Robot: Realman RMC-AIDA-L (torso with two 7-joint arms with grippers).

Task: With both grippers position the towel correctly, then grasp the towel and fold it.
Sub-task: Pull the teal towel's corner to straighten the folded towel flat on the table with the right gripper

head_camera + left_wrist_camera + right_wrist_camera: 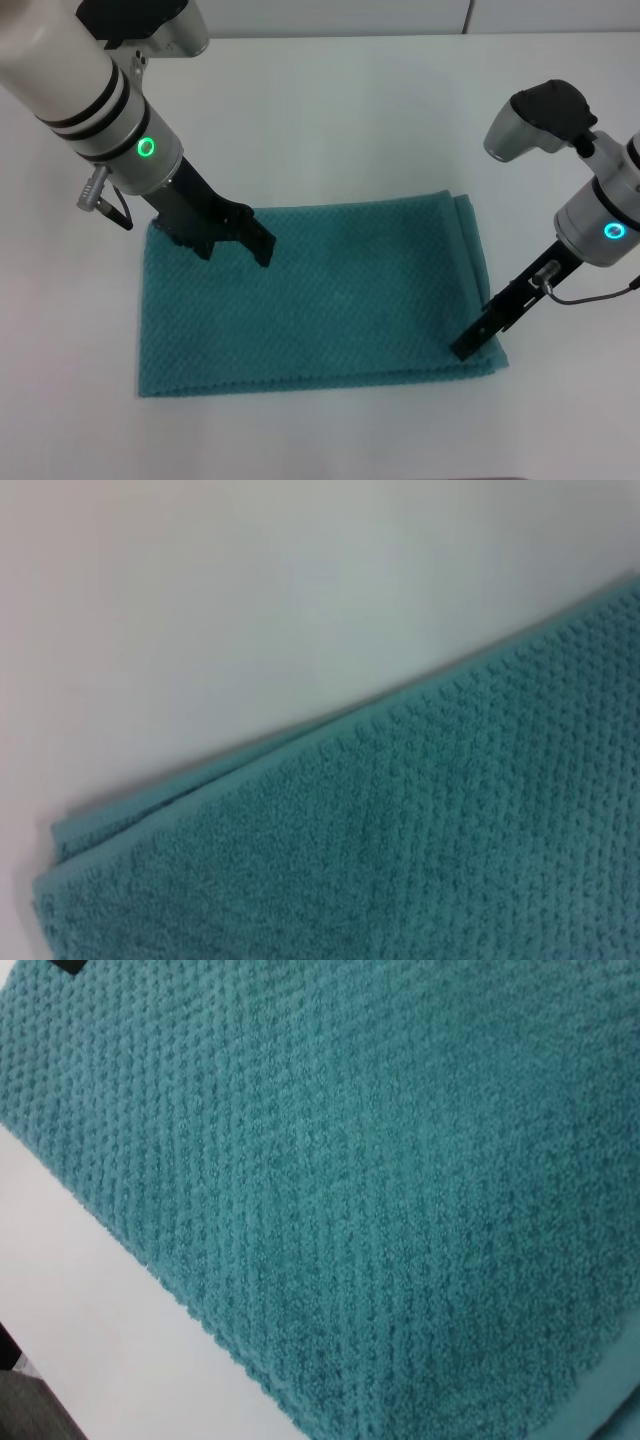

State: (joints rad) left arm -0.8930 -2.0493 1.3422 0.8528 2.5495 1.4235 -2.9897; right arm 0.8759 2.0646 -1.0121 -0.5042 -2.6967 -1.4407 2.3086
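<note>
Across the frame's middle the towel [320,300] lies flat. Left gripper [236,247], fingers apart, and right gripper [478,338], also open, hover at opposite corners; grasping seems next.

No readable text, labels, brands or numbers anywhere; nothing legible on arms, cloth or table.

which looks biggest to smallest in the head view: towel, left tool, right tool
1. towel, by far the largest, spread flat on the table.
2. left tool, over the towel's far left part.
3. right tool, at the towel's near right corner.
The left arm stands nearer the camera, so the ranking of the two tools is unsure.
</note>
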